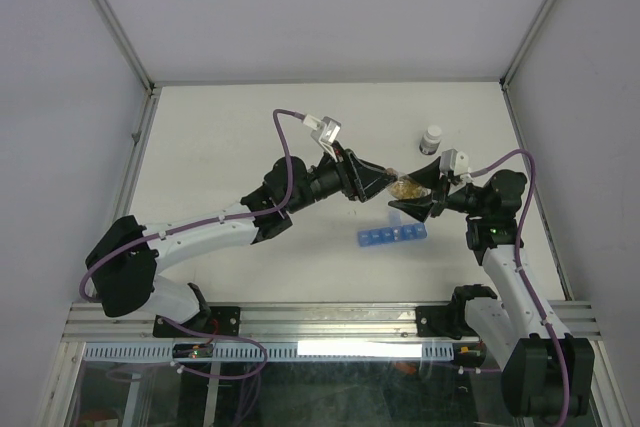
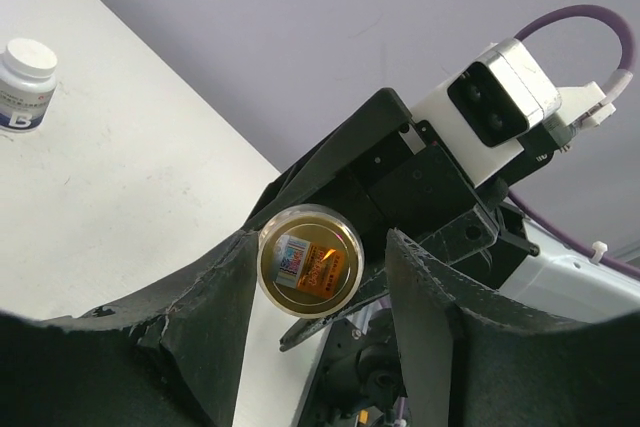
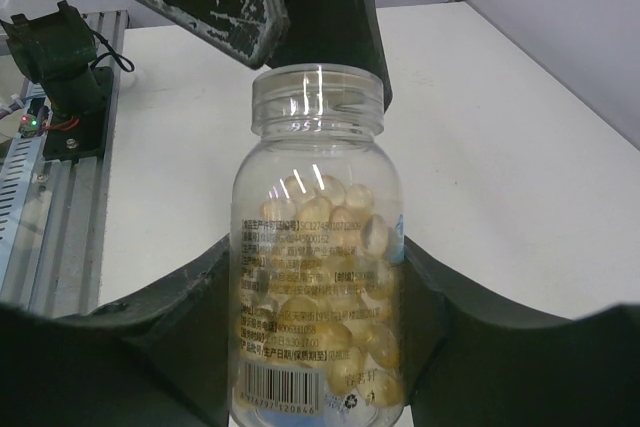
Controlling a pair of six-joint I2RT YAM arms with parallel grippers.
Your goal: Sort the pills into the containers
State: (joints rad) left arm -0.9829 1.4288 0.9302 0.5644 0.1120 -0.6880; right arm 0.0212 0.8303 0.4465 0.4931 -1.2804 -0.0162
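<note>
Right hand (image 1: 412, 202) pinches clear bottle (image 3: 318, 277) centre-right; left hand (image 1: 385, 180) spread at its mouth. Open counter (image 1: 200, 137) upper left, grey walls (image 1: 60, 67) around.

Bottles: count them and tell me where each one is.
2. The clear plastic bottle of yellowish capsules is held in the right gripper; the small white-capped bottle stands on the table beyond it.

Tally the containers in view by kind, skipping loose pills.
clear pill bottle: 1
white-capped bottle: 1
blue pill organizer: 1
Total: 3
</note>
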